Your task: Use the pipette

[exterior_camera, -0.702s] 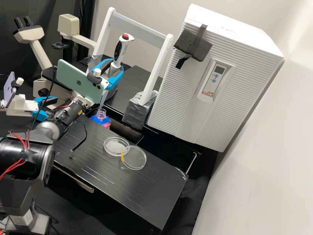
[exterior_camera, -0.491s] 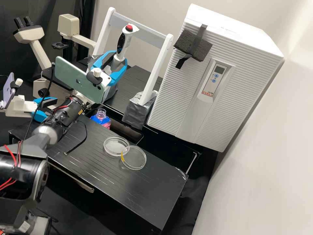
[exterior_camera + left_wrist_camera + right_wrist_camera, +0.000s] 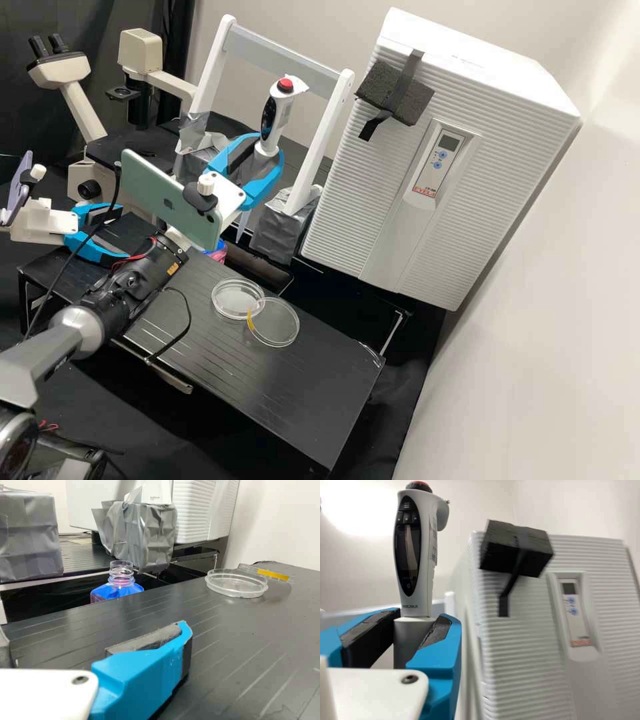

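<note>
— How is the right gripper [image 3: 255, 163] carrying the pipette [image 3: 272, 120]?

— Its jaws are clamping the grey barrel just under the display, with the red button up and the body nearly upright. The tip [image 3: 241, 223] is hanging above the far edge of the bench [image 3: 300, 387]. In the high view the pink bottle [image 3: 120, 582] is sitting at its seven o'clock and the petri dish [image 3: 238, 298] at its six.

— What is going to make this step go well?

— I am judging that liquid is going between bottle and dish. That is calling for a vertical pipette, slow travel, and lowering only once the tip is centred over the opening. The bottle neck is narrow; the dish is forgiving.

— Is anything crowding it?

— The grey-taped foot [image 3: 283, 223] of the white frame [image 3: 287, 63] is standing near, at three o'clock of the tip. The green phone [image 3: 173, 200] on the wrist is covering most of the bottle from above. The lid [image 3: 275, 323], with its yellow strip, is touching the dish at four o'clock.

— And the left gripper [image 3: 123, 230]?

— It is sitting low over the bench at nine o'clock, jaws standing apart and holding nothing, well apart from the dish.
</note>
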Available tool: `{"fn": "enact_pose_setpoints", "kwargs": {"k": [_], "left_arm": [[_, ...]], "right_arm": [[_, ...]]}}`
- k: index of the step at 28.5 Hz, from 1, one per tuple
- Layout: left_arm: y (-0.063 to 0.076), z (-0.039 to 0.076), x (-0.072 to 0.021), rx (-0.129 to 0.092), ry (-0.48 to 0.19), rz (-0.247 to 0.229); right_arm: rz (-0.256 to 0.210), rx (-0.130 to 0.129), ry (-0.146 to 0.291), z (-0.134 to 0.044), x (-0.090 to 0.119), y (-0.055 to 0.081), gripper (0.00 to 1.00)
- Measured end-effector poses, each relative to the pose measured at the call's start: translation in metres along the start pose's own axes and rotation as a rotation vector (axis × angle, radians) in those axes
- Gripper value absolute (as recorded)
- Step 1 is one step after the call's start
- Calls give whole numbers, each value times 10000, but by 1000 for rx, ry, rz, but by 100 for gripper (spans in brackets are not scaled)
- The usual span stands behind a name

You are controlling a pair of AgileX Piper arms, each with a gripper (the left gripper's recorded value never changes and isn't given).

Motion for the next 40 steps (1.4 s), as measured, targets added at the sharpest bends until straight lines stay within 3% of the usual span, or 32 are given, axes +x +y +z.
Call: {"fn": "enact_pose_setpoints", "kwargs": {"k": [2, 5, 10, 17, 28, 35, 40], "left_arm": [[21, 6, 16, -7, -4, 7], [57, 48, 51, 10, -39, 15], [80, 114, 90, 34, -80, 15], [127, 158, 135, 41, -99, 31], [129, 183, 145, 41, -108, 31], [140, 184, 142, 39, -106, 36], [229, 137, 99, 45, -86, 67]], "right_arm": [[-7, -12, -20, 42, -33, 15, 0], [-14, -37, -44, 114, -81, 45, 0], [-25, -55, -75, 207, -116, 67, 0], [-41, -40, -126, 293, -187, 87, 0], [-69, -56, -97, 273, -217, 70, 0], [-100, -17, -28, 105, -160, 12, 0], [-119, 5, 34, -68, 7, -47, 0]]}}
